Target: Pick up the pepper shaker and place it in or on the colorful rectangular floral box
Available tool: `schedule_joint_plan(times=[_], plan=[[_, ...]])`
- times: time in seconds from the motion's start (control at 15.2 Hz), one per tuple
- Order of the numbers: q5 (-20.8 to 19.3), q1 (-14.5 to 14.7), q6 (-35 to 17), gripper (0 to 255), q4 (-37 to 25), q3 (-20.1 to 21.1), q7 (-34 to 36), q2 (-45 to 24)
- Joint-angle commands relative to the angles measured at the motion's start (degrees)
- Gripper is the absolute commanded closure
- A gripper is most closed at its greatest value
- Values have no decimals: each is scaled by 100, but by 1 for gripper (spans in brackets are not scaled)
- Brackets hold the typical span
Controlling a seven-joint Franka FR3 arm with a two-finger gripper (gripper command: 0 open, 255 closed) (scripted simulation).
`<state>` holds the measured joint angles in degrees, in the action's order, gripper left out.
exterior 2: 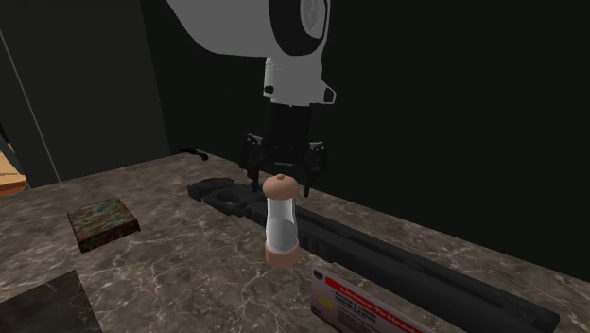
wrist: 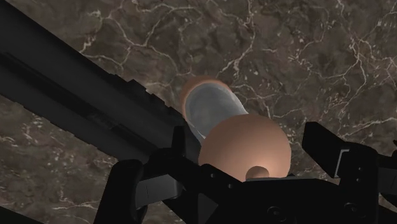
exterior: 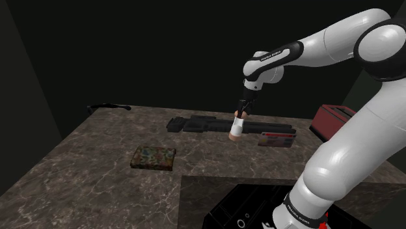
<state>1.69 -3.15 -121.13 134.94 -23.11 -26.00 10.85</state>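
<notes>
Reaching down from the white arm [exterior: 332, 39] toward the far edge of a dark marble-patterned table [exterior: 84, 169]: all-black gripper [exterior 2: 282, 180] spread wide, fingers [wrist: 129, 184] set either side of the rounded tan cap of the pepper shaker [exterior 2: 281, 219], gaps showing on both sides, nothing clasped. Standing upright on the table, shaker with tan cap and base and a pale, clear-looking middle, just in front of a long black rail-like object [exterior: 198, 123] lying along the far edge. Lying just beside the shaker, toward the table's far corner on the shoulder view's right, a flat red-and-white package [exterior: 276, 139]; past it, at the edge on that same side, a dark red box [exterior: 335, 117]. Lying flat nearer the middle of the table, well apart from shaker and gripper, the rectangular floral box [exterior: 153, 157], top mottled in green, brown and red. Resting at the far corner on the shoulder view's left, a small thin black item [exterior: 108, 107], too dim to identify. Sitting at the near edge under the arm, the black stand [exterior: 254, 211].
</notes>
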Motion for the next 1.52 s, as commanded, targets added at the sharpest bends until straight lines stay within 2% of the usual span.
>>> schedule_joint_plan(times=[0.0, 0.59, 1.45], plan=[[0, 0, 0, 255, 0, 0, 0, 0], [0, 0, -1, 255, 1, 0, 0, 0], [-148, -16, 1028, 255, -654, 98, 201, 406]])
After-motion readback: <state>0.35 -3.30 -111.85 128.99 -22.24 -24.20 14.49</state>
